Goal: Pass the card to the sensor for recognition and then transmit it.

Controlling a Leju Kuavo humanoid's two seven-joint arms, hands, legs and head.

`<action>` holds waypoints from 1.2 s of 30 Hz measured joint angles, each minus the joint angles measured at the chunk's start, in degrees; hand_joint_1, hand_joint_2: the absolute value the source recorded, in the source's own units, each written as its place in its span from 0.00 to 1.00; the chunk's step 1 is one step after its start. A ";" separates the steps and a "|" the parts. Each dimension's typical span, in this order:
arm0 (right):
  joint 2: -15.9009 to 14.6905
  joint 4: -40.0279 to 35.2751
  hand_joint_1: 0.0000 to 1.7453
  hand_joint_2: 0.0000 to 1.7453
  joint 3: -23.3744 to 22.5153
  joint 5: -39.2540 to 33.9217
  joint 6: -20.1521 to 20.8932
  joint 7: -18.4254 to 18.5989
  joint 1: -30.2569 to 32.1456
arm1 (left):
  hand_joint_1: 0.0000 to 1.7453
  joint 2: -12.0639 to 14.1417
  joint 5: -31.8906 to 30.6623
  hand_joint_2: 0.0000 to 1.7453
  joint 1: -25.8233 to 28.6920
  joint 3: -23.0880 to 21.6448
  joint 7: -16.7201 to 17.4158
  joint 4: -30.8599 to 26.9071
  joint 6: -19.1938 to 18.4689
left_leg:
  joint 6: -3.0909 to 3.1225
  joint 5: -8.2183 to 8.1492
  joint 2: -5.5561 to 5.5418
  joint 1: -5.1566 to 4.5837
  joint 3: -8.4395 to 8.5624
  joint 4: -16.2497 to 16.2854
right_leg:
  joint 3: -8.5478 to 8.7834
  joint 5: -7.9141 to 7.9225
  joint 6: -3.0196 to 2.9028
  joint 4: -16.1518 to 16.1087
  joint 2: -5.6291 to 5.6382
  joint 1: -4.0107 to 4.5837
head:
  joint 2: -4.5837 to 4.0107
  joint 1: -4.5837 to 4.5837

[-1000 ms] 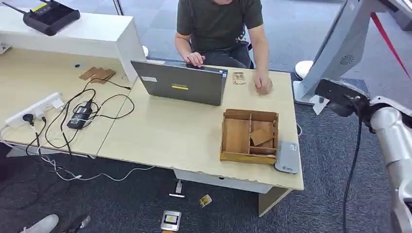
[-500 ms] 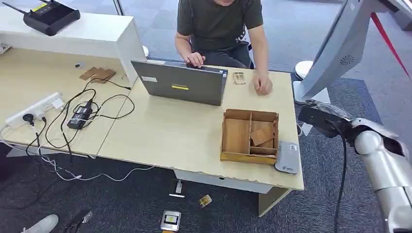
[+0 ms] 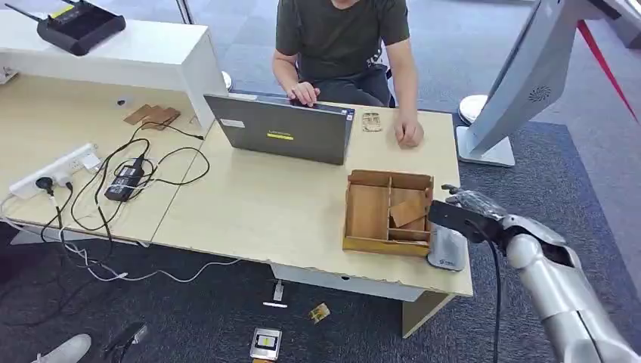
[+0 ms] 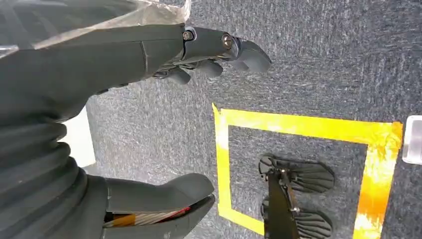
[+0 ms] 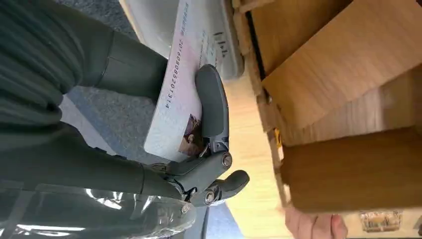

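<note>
An office is showing itself here: a person [image 3: 340, 38] is sitting at a pale wooden desk [image 3: 264, 204] and working on a grey laptop [image 3: 281, 134]. A power strip [image 3: 57, 170] with tangled black cables [image 3: 143, 170] is lying on the neighbouring desk, and a black router [image 3: 75, 24] is sitting on a white counter [image 3: 136, 53]. Grey-blue carpet [image 3: 453, 53] is covering the floor, where yellow tape [image 4: 298, 127] is marking out a square.

— Counting one laptop [image 3: 283, 133], one box [image 3: 368, 213], one sensor [image 3: 449, 257], one router [image 3: 79, 25], one power strip [image 3: 54, 171].
— Adding one card [image 5: 176, 99], one person [image 3: 340, 38], one left hand [image 4: 99, 74], one right hand [image 3: 461, 206].
</note>
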 joint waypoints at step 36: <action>1.27 5.70 1.00 1.00 3.32 3.91 -1.05 1.68 -2.90 | 0.00 -0.11 -0.13 1.00 -0.22 0.00 0.00 0.00 -0.04 | 0.00 0.00 0.00 -0.01 0.00 0.01 | -0.01 0.00 0.00 -0.01 0.00 -0.01 | 0.00 0.00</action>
